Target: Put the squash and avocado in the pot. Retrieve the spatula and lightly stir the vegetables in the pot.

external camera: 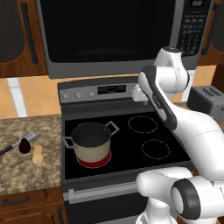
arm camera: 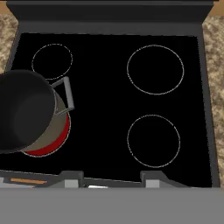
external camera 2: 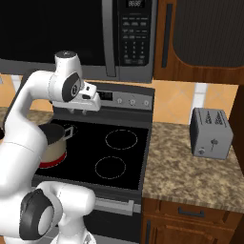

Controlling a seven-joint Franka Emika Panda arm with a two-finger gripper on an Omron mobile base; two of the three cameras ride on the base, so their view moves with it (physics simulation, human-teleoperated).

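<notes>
Hovering over the stove, our claw [external camera 2: 86, 110] grips nothing, opening unclear; squash [external camera: 38, 153] lies far left on bench [external camera: 26, 175].

The white arm rises from the base, bends sharply at a dark-jointed elbow, and reaches forward with the wrist folded level. The gripper [external camera 2: 82, 110] hangs from the hand, pointing down; whether its short fingers stand apart or together cannot be told.
</notes>
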